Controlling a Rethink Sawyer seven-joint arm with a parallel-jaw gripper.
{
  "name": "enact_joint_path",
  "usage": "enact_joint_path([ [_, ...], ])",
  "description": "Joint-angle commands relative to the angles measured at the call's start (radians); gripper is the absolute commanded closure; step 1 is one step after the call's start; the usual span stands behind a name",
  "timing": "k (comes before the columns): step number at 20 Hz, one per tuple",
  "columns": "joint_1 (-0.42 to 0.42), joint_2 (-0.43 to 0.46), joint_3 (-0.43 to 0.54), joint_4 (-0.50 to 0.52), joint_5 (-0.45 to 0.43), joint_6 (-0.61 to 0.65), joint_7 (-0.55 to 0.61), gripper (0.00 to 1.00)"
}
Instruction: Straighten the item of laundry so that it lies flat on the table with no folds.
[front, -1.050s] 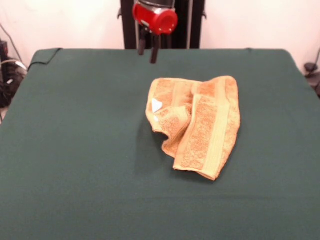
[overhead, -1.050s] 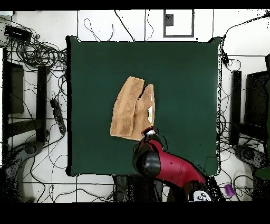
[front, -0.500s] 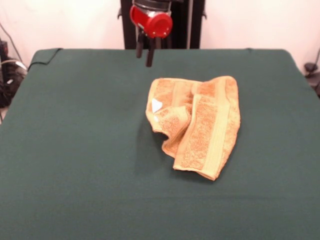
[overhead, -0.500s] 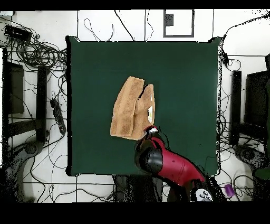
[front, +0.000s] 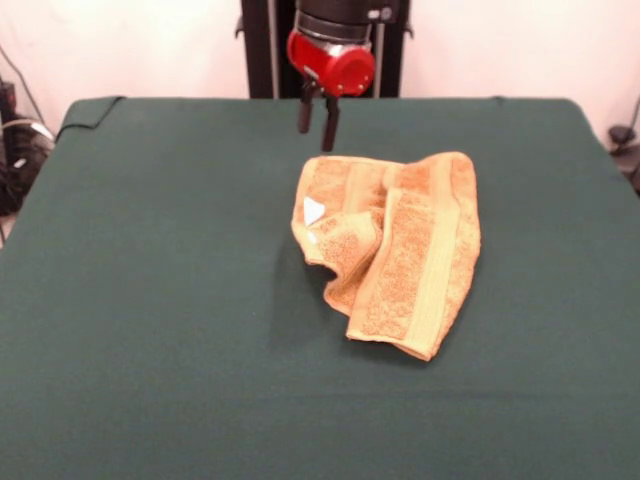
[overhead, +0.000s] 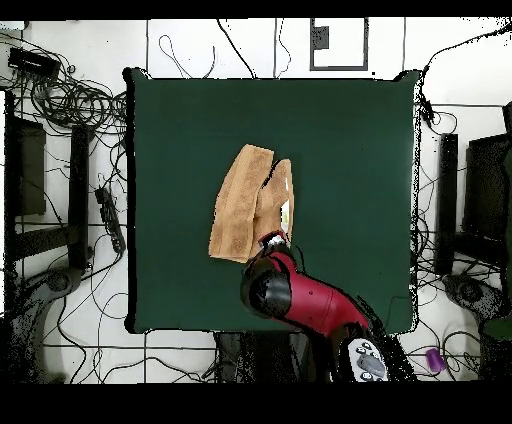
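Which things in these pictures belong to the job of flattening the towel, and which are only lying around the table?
Belonging to the job:
- folded orange-tan terry towel with a small white label
- dark green cloth-covered table
- red and black gripper, open, above the towel's far edge

Only lying about:
- tangled black cables on the floor
- dark pieces of equipment beside the table

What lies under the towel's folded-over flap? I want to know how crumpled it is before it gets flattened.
The towel is doubled over, its upper layer lying on its own lower layers. A white label peeks out at one edge. Beneath is the green table; the covered layers' creases cannot be seen.
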Motion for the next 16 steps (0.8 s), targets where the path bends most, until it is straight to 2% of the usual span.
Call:
enact_joint_path([
  [1,0.010,0.058,0.141,-0.148,-0.073,0.179,-0.099,0.00],
  [8,0.023,0.096,0.214,-0.300,-0.203,0.256,-0.171,0.00],
  [16,0.011,0.159,0.306,-0.461,-0.298,0.343,-0.198,0.00],
])
